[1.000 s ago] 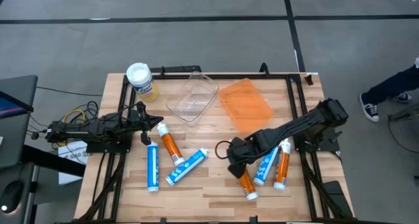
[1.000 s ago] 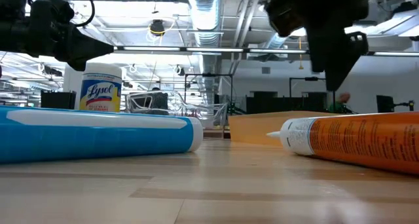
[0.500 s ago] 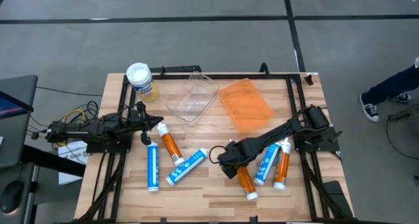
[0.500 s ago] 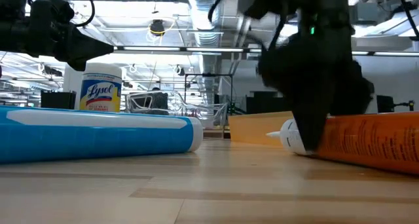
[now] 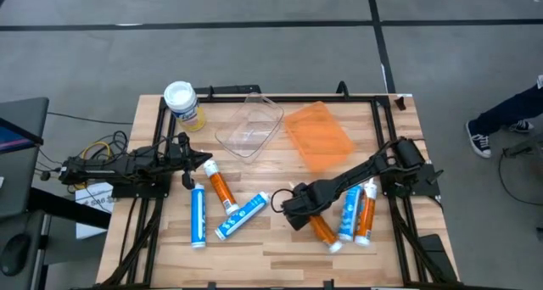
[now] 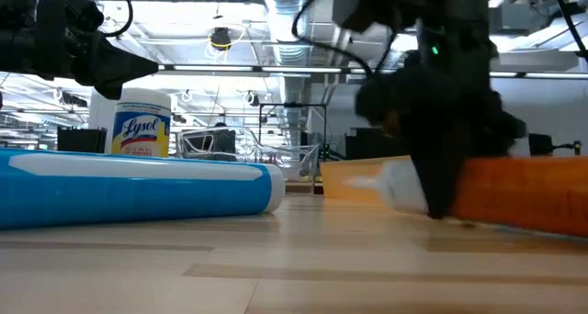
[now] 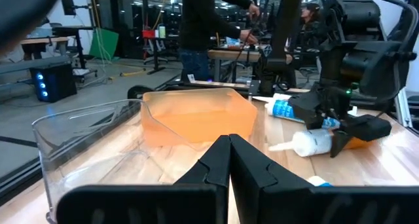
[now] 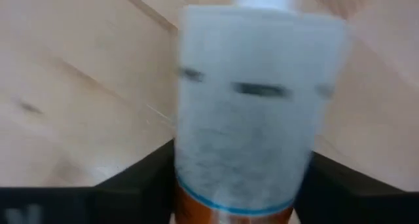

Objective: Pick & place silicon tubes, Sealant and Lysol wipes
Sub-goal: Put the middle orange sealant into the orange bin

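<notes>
Orange caulk tube (image 5: 320, 228) at lower centre had shifted — the right gripper (image 5: 294, 210) now clamped its white end, fingers closed; left gripper (image 5: 202, 160) idled shut, mid-left.

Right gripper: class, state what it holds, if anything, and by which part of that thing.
The right gripper is closed on an orange caulk tube, gripping the white nozzle end of its body. The left gripper holds nothing.

Orange tube (image 5: 321, 229), blue tube (image 5: 198, 216), orange tray (image 5: 318, 135).
</notes>
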Tool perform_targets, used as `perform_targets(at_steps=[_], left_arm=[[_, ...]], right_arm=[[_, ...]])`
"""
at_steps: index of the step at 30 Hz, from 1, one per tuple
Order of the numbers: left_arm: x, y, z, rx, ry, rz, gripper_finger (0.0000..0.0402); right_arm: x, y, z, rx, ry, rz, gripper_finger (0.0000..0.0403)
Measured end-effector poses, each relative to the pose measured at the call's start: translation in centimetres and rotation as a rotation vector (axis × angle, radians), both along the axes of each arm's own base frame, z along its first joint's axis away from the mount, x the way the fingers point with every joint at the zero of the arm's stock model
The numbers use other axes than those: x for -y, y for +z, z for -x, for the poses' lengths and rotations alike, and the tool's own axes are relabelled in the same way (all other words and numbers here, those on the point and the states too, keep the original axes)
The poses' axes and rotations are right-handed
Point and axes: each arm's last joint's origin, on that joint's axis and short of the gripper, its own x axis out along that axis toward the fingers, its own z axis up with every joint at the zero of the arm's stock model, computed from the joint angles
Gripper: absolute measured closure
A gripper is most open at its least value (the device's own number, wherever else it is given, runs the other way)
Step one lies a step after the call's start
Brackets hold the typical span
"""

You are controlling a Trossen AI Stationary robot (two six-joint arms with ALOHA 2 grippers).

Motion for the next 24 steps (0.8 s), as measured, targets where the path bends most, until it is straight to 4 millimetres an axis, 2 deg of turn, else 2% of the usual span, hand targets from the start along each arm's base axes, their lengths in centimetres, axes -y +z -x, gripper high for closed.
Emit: perform_targets(at_steps=[2,6,11,15,18,21,24], left_arm=[[0.0,0.0,0.0,0.0,-0.001,0.0,0.0402],[0.0,0.0,0.0,0.0,-0.002,0.0,0.0402],[0.0,0.0,0.0,-0.001,-0.003,0.0,0.0402],[0.0,0.0,0.0,-0.002,-0.003,0.0,0.0402],[0.0,0.0,0.0,-0.002,-0.003,0.001,0.0402],[0.0,0.0,0.0,-0.002,-0.003,0.004,0.0402],[0.0,0.0,0.0,0.007,-0.004,0.037,0.0402]], right_arm=[[0.4,1.7,0.0,0.065,-0.011,0.0,0.0212],[1.0,5.4,-0.1,0.249,-0.034,-0.021,0.0212],[3.2,11.2,1.9,0.431,-0.097,0.036,0.0212],[7.0,14.8,4.7,0.473,-0.177,0.217,0.0212],[10.3,16.6,6.5,0.48,-0.218,0.356,0.0212],[13.7,17.5,7.3,0.475,-0.227,0.466,0.0212],[16.9,17.4,7.5,0.421,-0.216,0.538,0.0212]])
